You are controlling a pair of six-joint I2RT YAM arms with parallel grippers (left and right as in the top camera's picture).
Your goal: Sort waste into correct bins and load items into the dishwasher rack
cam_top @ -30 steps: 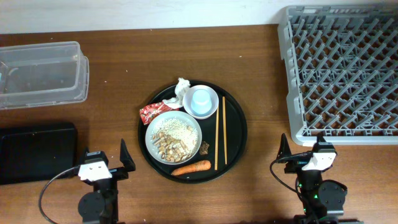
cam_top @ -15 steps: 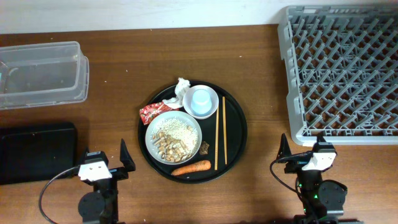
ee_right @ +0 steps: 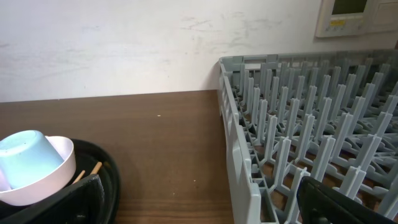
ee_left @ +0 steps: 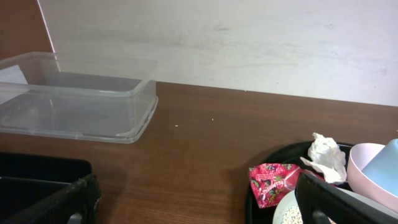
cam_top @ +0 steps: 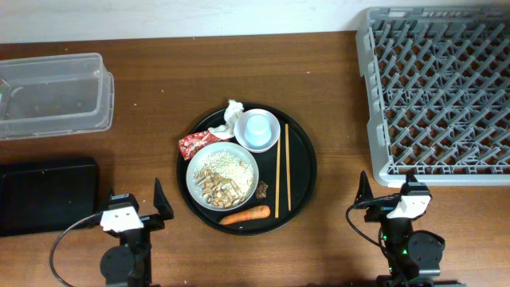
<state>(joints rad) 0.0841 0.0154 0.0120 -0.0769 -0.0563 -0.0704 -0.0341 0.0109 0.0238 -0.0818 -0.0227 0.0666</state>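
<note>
Carrot (cam_top: 245, 214), rice scraps (cam_top: 222, 177), red wrapper (cam_top: 193, 144) and tissue (cam_top: 233, 112) lay exactly as a second earlier, so sorting had not begun. Left claw (cam_top: 135, 201) and right claw (cam_top: 388, 193), low in the frame, stood wide apart, holding nothing. Between them sat the round tray (cam_top: 307, 171), with the clear tub (cam_top: 52, 94) upper left, black bin (cam_top: 48, 195) lower left and rack (cam_top: 434, 88) upper right.

A large round black plastic tray (cam_top: 303, 163) sits midway along the brown wooden worktop (cam_top: 151, 88). Behind it runs a scuffed white wall (ee_left: 249, 43), which carries a beige rectangular panel (ee_right: 357, 15) at upper right.
</note>
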